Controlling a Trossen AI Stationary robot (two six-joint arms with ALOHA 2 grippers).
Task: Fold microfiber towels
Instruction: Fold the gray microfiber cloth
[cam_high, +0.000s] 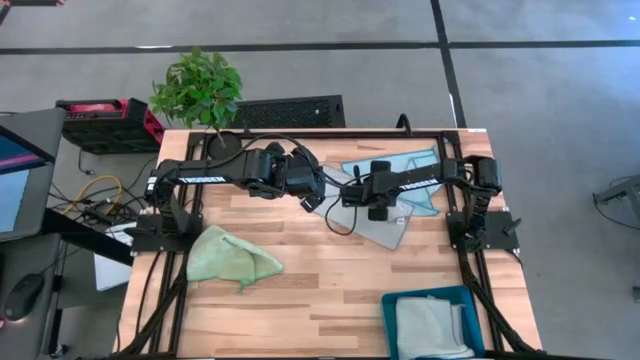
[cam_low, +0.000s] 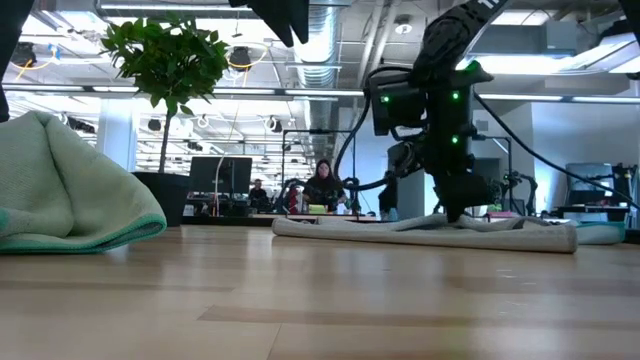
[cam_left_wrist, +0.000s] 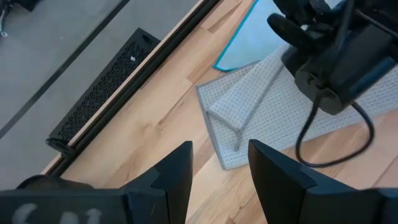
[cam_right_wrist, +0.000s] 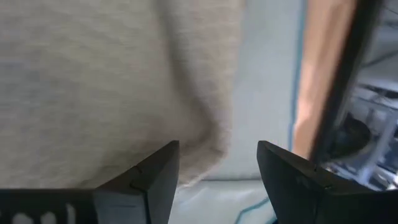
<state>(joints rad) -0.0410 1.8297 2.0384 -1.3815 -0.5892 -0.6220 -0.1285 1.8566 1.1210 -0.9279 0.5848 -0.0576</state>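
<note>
A grey microfiber towel (cam_high: 390, 232) lies on the table right of centre, one corner turned over onto itself (cam_left_wrist: 227, 118). Part of it rests on a light blue towel (cam_high: 400, 165), which lies flat behind it. My right gripper (cam_right_wrist: 217, 149) stands open, pointing down over a raised fold of the grey towel (cam_right_wrist: 124, 81) beside the blue towel (cam_right_wrist: 261, 93). My left gripper (cam_left_wrist: 221, 146) hangs open above the table, left of the grey towel. A light green towel (cam_high: 235, 258) lies crumpled at the front left. My right gripper comes at the grey towel slanting down from above. In the low view its fingertips (cam_low: 455, 212) reach down to the towel's top (cam_low: 420, 232). Whether they touch the cloth I cannot tell.
A teal bin (cam_high: 390, 305) at the front right corner holds a folded pale towel (cam_high: 430, 328). A potted plant (cam_high: 197, 88) stands at the far left corner. The two arms' bases stand at the left and right edges. Bare wood lies in the front middle.
</note>
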